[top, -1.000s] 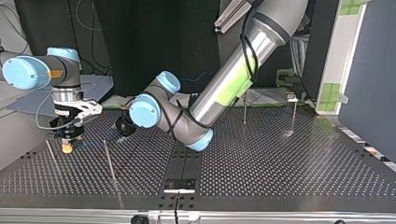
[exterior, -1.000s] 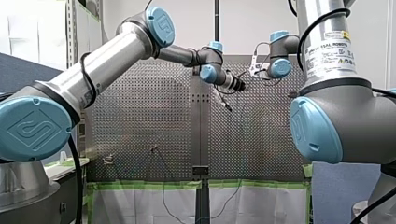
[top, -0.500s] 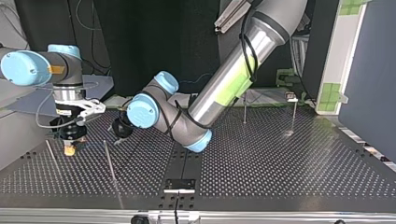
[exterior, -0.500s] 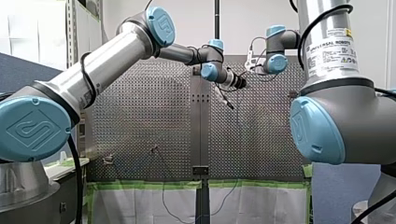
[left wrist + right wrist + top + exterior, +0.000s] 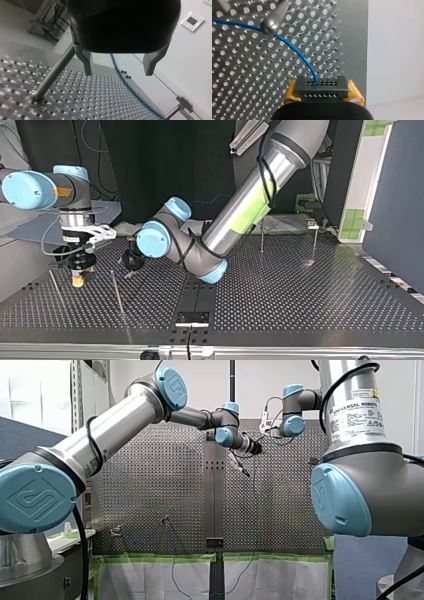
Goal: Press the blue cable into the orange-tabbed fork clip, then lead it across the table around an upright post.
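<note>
over the last 1 s my right arm's wrist had drifted up and leftward in the front view. in the top view my right gripper (image 5: 77, 275) had crept slightly toward the camera, and the orange tip under it had moved along with it. my left gripper (image 5: 117, 73) had barely shifted.

its 2 metal fingers (image 5: 86, 63) stood wide apart and clamped nothing. the blue cable (image 5: 126, 82) ran loose through the gap, and an upright post (image 5: 52, 76) stood just beside 1 finger on the perforated table (image 5: 300, 300).

in the right wrist view the cable passed behind a rounded post tip (image 5: 272, 23), whether touching it i could not tell. it ended at an orange-sided black block (image 5: 322, 89) hard against my right gripper. i could not tell whether that block was the fork clip or the gripper's own pads, nor how far that pincer was open.

because the orange had travelled with the arm, i judged the cable end was being carried. the pressing-in looked unfinished, and the run round a post was not yet settled.
</note>
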Motion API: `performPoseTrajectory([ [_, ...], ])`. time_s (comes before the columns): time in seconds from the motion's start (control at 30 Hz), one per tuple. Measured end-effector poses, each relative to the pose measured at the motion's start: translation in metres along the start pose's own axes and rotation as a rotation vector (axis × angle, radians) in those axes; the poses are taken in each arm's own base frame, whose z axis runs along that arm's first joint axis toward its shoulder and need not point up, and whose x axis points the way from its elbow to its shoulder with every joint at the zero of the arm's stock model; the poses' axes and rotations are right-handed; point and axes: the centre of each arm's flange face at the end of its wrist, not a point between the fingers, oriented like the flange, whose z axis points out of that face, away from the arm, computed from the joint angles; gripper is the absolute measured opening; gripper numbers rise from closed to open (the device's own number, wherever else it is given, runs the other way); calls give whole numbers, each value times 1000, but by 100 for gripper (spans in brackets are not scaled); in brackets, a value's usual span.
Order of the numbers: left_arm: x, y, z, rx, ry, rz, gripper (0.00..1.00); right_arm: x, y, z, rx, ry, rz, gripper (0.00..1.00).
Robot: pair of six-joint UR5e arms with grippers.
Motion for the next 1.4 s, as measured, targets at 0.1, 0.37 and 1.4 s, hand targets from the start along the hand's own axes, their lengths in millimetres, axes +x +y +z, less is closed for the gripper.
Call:
performPoseTrajectory([
  [0.1,-4,0,2,1,-31,9,100,-2,-1,-1,2,-4,1,0],
  [0.37,-10,2,3,-22,-94,64,100,-7,-1,-4,1,-15,1,0],
  [1.4,4,-5,1,-31,-80,131,0,-8,-11,-7,15,-26,4,0],
])
